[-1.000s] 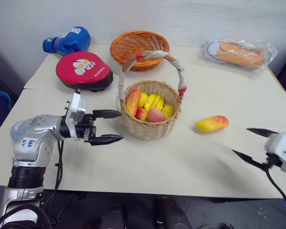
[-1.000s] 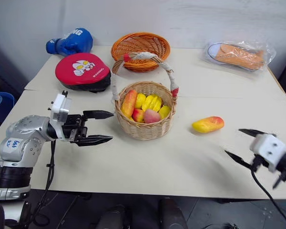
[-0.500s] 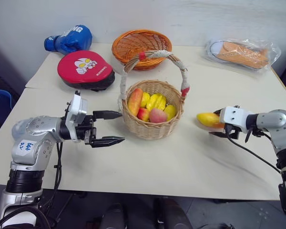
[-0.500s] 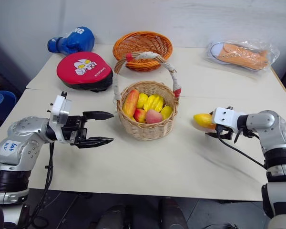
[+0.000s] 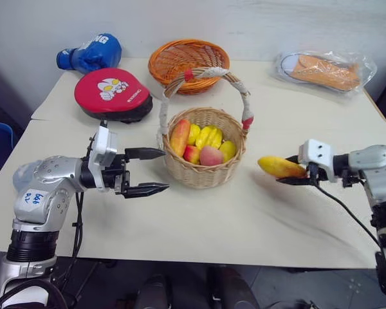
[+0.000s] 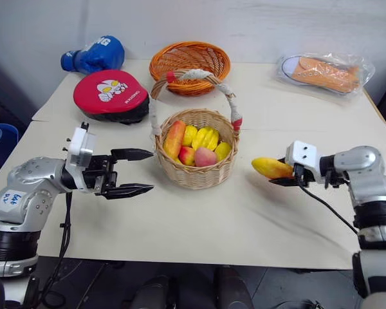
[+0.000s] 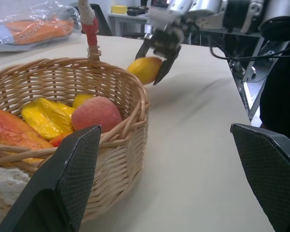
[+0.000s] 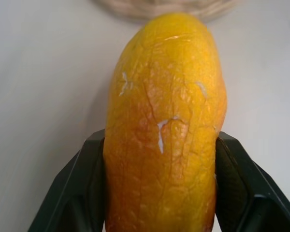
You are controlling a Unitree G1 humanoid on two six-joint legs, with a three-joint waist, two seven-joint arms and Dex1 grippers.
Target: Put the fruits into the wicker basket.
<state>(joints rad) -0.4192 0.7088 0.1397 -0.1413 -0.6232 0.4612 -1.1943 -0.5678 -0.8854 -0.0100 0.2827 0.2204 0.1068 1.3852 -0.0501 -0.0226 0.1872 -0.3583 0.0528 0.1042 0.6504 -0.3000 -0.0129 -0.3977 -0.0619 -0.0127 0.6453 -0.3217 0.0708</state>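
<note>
A: Where does your task stand?

B: Nearly done. The wicker basket (image 5: pixel 204 151) at frame centre already holds a peach (image 5: pixel 210 155), a mango (image 5: pixel 179 137) and yellow fruits (image 5: pixel 208 137).

A: And what is left for you?

B: One last mango (image 5: pixel 280 167), right of centre, clenched in your right claw (image 5: pixel 294 174) just above the surface (image 5: pixel 244 219), near the basket. Your left claw (image 5: pixel 143 171), left of the basket, is spread wide and carries nothing.

Right end effector (image 7: pixel 157 65) grips a mango (image 7: pixel 144 69) beside the fruit-filled wicker basket (image 7: pixel 118 145).
</note>
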